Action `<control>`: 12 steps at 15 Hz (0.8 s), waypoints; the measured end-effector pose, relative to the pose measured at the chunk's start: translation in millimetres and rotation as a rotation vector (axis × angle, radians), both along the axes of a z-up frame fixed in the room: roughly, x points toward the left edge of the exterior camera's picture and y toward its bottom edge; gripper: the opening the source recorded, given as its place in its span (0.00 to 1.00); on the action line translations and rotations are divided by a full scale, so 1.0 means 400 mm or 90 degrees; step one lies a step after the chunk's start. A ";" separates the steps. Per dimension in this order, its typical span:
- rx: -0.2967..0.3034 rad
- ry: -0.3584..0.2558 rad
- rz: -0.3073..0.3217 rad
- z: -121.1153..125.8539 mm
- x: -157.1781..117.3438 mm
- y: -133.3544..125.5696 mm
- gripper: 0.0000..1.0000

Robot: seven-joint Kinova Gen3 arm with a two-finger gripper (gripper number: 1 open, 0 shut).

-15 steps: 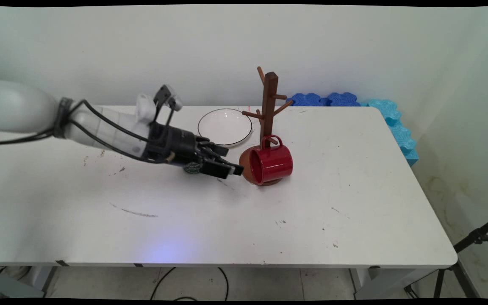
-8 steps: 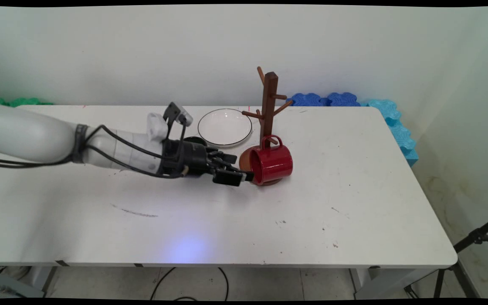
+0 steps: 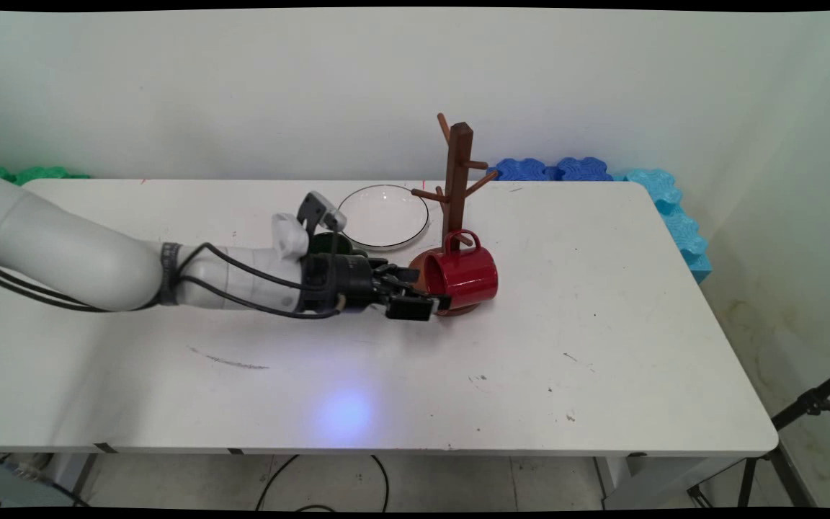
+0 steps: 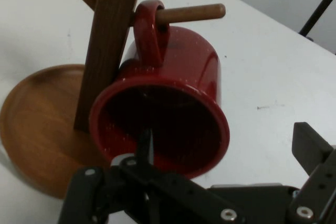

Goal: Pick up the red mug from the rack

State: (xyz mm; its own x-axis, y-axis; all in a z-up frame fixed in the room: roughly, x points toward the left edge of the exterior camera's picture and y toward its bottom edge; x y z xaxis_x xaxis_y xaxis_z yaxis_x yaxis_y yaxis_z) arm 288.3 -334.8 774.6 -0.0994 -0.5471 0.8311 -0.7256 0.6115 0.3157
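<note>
Glossy red mug (image 3: 460, 278), hung sideways by its handle on wooden mug tree (image 3: 456, 180), mouth facing left

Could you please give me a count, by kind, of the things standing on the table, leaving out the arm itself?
Red mug, hanging by its handle on a peg: 1
Wooden mug tree: 1
White plate: 1
Dark round thing, partly hidden behind the arm, kind unclear: 1
Total: 4
</note>
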 end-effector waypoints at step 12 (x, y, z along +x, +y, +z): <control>-0.036 0.026 -0.001 -0.079 -0.075 -0.041 1.00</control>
State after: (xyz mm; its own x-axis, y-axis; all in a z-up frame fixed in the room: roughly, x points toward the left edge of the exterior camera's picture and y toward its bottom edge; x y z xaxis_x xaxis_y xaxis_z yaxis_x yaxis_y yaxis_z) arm 258.3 -351.4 743.1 -0.0657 -0.4987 0.8643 -0.7124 0.6299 0.3094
